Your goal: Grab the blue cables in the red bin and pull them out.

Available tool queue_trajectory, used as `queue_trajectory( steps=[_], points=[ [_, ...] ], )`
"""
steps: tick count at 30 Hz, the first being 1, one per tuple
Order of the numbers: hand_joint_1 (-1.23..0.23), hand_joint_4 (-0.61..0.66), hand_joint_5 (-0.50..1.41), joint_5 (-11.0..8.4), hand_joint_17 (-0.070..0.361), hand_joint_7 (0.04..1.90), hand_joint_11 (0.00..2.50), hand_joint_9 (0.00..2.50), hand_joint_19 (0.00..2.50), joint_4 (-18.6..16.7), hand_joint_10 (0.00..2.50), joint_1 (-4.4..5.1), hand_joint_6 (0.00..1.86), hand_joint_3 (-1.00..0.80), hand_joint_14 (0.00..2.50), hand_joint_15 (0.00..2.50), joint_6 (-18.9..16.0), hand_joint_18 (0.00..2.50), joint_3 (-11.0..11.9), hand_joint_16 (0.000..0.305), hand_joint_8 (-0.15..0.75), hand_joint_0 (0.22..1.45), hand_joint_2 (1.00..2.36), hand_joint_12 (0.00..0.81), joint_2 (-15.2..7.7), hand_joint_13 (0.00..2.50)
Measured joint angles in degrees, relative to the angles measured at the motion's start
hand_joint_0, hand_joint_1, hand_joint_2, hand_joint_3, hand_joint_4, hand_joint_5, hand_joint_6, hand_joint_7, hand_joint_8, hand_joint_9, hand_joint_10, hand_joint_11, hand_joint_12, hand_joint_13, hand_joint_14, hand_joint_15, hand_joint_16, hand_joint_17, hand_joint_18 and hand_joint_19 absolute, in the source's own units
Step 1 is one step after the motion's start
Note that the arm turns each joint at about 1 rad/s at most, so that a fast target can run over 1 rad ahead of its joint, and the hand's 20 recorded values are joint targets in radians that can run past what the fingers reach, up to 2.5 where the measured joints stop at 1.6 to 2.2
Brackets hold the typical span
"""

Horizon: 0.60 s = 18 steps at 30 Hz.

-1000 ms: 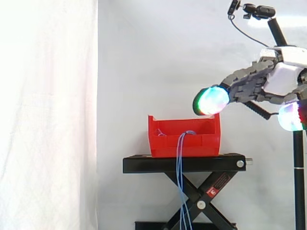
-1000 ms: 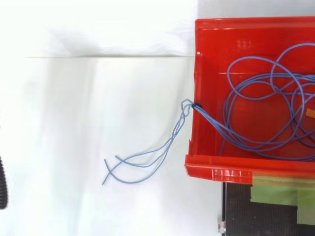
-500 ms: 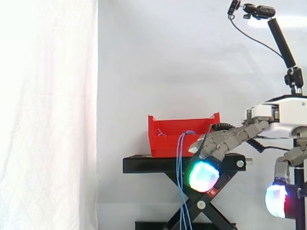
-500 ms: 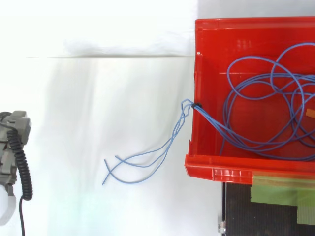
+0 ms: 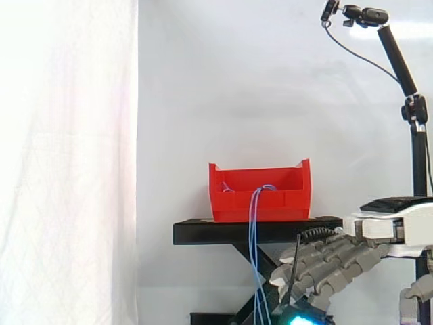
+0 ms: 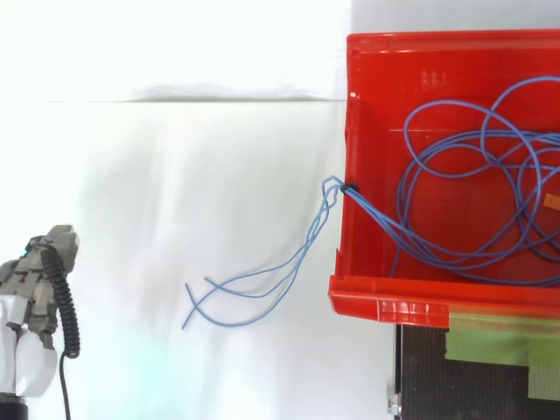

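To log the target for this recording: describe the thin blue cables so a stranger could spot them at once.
An open red plastic bin sits on a black scissor-lift stand. The thin blue cables lie looped inside it, one bundle leaving at its front wall and hanging past the stand. They are the scene's only blue strands.

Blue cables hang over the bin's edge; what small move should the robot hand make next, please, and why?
Probably ease the robot hand sideways to the blue cables and close on them: it sits open beside them, below the red bin, holding nothing, and they dangle free.
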<state>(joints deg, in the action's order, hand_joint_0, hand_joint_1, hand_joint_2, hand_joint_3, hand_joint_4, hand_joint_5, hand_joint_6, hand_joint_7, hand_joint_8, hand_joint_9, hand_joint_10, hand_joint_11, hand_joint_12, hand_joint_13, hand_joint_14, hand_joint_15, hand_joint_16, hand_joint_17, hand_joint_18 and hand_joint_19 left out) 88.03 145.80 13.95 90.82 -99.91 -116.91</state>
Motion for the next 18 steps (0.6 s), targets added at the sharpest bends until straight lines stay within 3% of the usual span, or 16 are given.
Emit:
queue_trajectory(
  steps=[4,9,15,18],
  points=[
    [-1.08,0.14,0.52,2.4,0.098,0.58,0.27,0.46,0.15,2.55,0.01,0.03,0.01,-1.0,0.01,0.15,0.12,0.23,3.1,0.043,0.212,0.77,1.0,0.322,-0.37,0.35],
    [-1.06,0.15,0.52,5.05,0.099,0.57,0.27,0.46,0.15,9.54,0.01,0.22,0.01,-1.0,0.01,0.16,0.09,0.24,10.27,0.044,0.213,0.76,1.0,0.323,-0.84,0.35],
    [-1.06,0.16,0.52,4.24,0.099,0.57,0.27,0.46,0.16,18.74,0.01,0.26,0.01,-1.0,0.01,0.16,-1.4,0.24,19.31,0.044,0.215,0.76,1.0,0.325,-0.93,0.35],
    [-1.05,0.16,0.52,2.75,0.099,0.56,0.27,0.46,0.16,23.11,0.01,0.26,0.01,-1.0,0.01,0.15,-1.99,0.24,21.74,0.044,0.214,0.76,1.0,0.325,-0.94,0.35]
  ],
)
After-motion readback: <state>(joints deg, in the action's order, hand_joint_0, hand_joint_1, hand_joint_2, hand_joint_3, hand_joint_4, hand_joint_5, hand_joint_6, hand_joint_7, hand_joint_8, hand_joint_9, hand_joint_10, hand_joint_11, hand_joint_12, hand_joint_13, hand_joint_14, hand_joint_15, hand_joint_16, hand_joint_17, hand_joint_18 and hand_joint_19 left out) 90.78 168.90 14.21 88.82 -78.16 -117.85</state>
